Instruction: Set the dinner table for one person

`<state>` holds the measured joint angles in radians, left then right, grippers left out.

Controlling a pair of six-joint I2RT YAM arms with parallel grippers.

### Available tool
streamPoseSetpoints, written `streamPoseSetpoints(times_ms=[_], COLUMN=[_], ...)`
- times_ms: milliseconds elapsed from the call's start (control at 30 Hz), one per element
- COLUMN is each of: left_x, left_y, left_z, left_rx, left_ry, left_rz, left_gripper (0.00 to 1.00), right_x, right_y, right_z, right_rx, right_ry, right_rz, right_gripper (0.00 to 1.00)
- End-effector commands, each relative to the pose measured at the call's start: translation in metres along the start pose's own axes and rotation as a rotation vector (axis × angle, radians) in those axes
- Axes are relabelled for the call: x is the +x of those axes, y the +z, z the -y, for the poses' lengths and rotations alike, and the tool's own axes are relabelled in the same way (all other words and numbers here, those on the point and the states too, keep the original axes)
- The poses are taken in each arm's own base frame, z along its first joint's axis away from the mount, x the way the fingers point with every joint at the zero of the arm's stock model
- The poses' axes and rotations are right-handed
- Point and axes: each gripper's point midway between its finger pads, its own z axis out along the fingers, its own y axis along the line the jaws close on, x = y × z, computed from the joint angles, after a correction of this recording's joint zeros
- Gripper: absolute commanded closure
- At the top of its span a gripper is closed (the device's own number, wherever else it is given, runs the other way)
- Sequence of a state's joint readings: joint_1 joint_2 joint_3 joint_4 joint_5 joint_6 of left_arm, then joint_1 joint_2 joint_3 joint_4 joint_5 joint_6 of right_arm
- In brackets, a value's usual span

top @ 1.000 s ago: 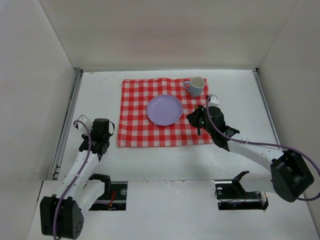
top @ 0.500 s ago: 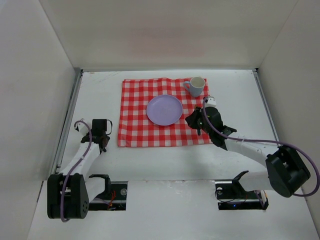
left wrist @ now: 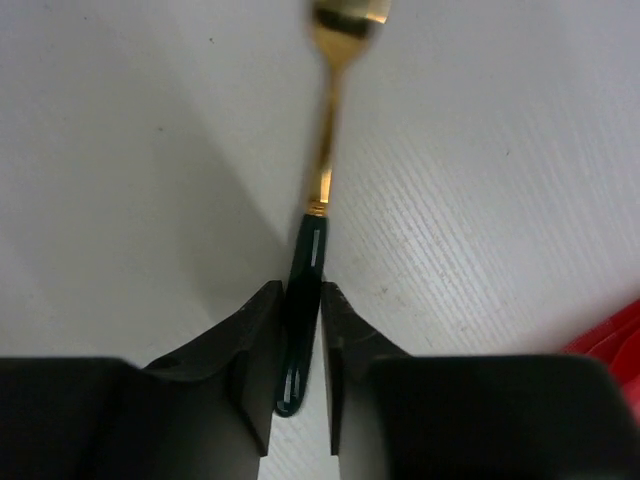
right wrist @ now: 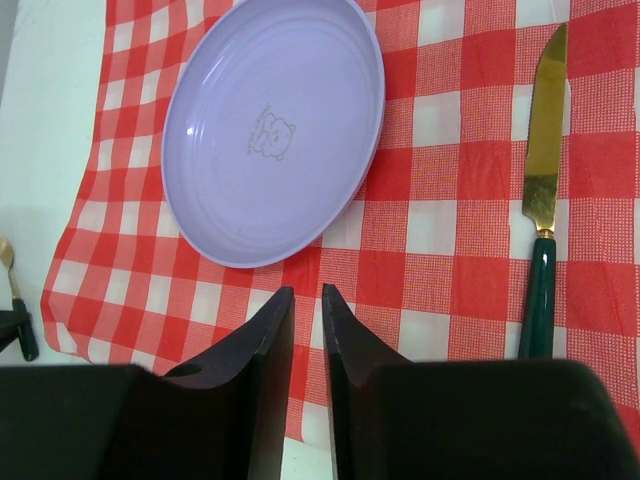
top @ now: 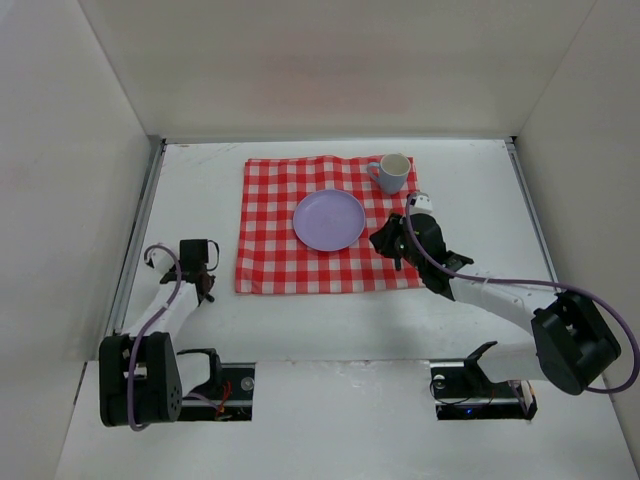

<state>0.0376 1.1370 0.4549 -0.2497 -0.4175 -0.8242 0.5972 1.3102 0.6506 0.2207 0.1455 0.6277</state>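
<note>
My left gripper [left wrist: 300, 300] is shut on the dark green handle of a gold fork [left wrist: 328, 140], low over the white dinner table [top: 330, 320], just left of the red-and-white checked cloth [top: 270, 250]. In the top view this gripper [top: 204, 284] is by the cloth's near left corner. A lilac plate [top: 328, 220] sits mid-cloth and a pale blue cup [top: 392, 172] stands at its far right corner. My right gripper [right wrist: 305, 300] is shut and empty, above the cloth near the plate [right wrist: 270, 130]. A gold knife with a green handle [right wrist: 543, 200] lies on the cloth right of the plate.
White wall panels [top: 80, 150] enclose the table on the left, back and right. Bare tabletop [top: 470, 190] lies right of the cloth and along the near edge. The arm bases [top: 470, 385] sit at the near edge.
The left arm has lowered its gripper close to the table by the cloth's near left corner. The right gripper has hardly moved.
</note>
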Motion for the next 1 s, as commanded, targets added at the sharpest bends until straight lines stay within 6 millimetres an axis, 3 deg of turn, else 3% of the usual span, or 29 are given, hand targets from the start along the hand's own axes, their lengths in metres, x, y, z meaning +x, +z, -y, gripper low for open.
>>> streamPoseSetpoints(times_ms=[0,100,333,433,533,733,833,967], left_x=[0.015,0.002,-0.034,-0.047,-0.053,-0.026,-0.002,0.034], left_y=[0.004,-0.003,-0.037,-0.058,-0.082,-0.123,-0.126,-0.123], left_z=[-0.008,-0.002,0.013,0.032,0.07,0.155,0.184,0.207], left_rx=[-0.004,0.037,0.133,0.194,0.297,0.48,0.527,0.572], left_ry=[-0.012,-0.024,0.015,0.08,0.162,0.402,0.545,0.691], left_rz=[-0.061,-0.019,0.151,0.198,0.216,0.216,0.194,0.131], left_gripper=[0.85,0.93,0.95,0.95,0.95,0.94,0.94,0.94], right_x=[-0.02,-0.021,-0.021,-0.02,-0.021,-0.025,-0.026,-0.025], right_y=[-0.003,-0.003,-0.002,-0.001,-0.001,-0.005,-0.005,-0.004], right_z=[-0.015,-0.012,-0.012,-0.011,-0.009,-0.009,-0.005,-0.005], right_rx=[-0.049,-0.042,-0.044,-0.037,-0.034,-0.037,-0.024,-0.021], right_ry=[0.015,0.016,0.018,0.018,0.021,0.026,0.029,0.027], right_rz=[0.066,0.069,0.067,0.065,0.069,0.082,0.087,0.085], right_gripper=[0.73,0.64,0.62,0.6,0.58,0.58,0.58,0.58])
